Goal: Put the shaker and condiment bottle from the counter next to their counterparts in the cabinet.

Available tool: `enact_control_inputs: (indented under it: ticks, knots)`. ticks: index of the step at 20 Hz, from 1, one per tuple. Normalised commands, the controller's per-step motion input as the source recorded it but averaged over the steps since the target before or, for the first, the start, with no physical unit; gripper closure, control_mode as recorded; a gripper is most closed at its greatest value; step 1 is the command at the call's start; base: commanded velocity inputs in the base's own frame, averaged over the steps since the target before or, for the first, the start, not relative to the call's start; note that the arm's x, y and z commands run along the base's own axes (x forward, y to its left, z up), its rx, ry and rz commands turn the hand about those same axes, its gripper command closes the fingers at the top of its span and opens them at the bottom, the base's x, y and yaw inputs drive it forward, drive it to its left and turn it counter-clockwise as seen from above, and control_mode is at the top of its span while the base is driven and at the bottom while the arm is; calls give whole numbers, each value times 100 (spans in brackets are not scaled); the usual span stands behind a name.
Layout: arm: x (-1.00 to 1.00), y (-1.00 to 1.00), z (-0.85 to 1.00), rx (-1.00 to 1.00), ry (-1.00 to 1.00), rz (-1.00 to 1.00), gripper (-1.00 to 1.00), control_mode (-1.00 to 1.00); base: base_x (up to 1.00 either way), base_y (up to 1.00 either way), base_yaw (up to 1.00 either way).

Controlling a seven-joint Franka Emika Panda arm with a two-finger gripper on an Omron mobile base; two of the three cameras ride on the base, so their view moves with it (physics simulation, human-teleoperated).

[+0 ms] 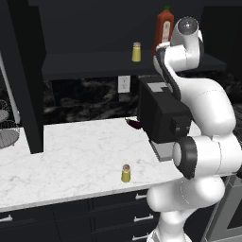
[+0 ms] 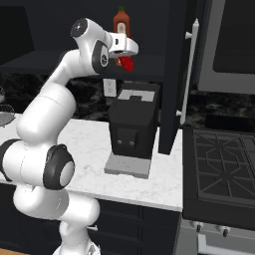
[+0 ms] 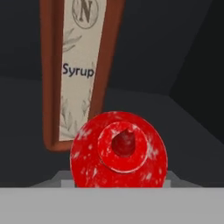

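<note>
Hand view, bottom centre: I'm looking straight down the nozzle of the condiment bottle (image 3: 119,151), so the gripper (image 2: 125,59) has closed partway on it and carries it, jaws narrow around its body. Just behind, upper left of that frame, the tall sauce bottle (image 3: 81,70) with the "Syrup" label stands on the cabinet shelf (image 3: 175,127); whether the red one touches it I can't tell. Right base view, top centre: red bottle hangs tilted under the hand, right at the tall bottle's foot. Risk as I judge it: pushing further in clips the tall bottle and topples it, or releasing at this tilt lets the squeeze bottle roll off the shelf. Left base view, lower centre: the shaker (image 1: 126,173) is not yet moved, on the counter (image 1: 71,160); its pale-capped twin (image 1: 136,52) is up top.
</note>
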Motion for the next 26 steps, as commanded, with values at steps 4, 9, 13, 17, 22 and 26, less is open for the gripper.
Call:
enact_control_inputs:
  ticks: [4,9,13,17,22,26]
  knots:
    - [8,-25,-46,20,4,2,100,-100,0,0,0]
    - [16,-32,-38,16,0,0,100,-100,0,0,0]
    - [33,-31,-30,10,2,0,100,-100,0,0,0]
    - [7,5,-41,1,1,0,-100,-100,0,0,0]
    - [7,-19,-37,3,0,2,-100,-100,0,0,0]
    - [8,-6,-17,0,0,5,-100,-100,0,0,0]
